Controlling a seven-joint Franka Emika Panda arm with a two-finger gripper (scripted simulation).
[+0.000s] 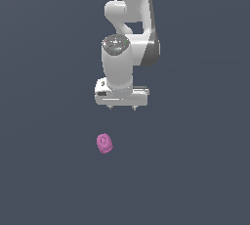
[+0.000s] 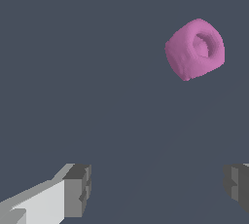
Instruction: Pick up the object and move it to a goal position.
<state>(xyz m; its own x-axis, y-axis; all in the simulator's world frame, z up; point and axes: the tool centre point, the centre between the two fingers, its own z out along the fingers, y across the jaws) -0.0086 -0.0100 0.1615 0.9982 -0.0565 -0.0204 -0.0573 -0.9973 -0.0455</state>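
Gripper [image 1: 121, 107] spread wide, holding nothing; smooth white casing. Object [image 1: 104, 143]: pink rounded lump, hollow ring dent, apart from gripper.

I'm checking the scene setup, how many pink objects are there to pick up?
1. The pink object lies alone on the dark surface, apart from the open gripper, toward the exterior view's left of it. Nothing seems hidden.

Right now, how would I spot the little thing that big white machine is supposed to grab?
Find the white robot arm hanging over the plain dark grey floor. Below its open gripper, toward the exterior view's left, lies the object. It is the only coloured thing: a small pink-magenta rounded lump with a ring-like dent.
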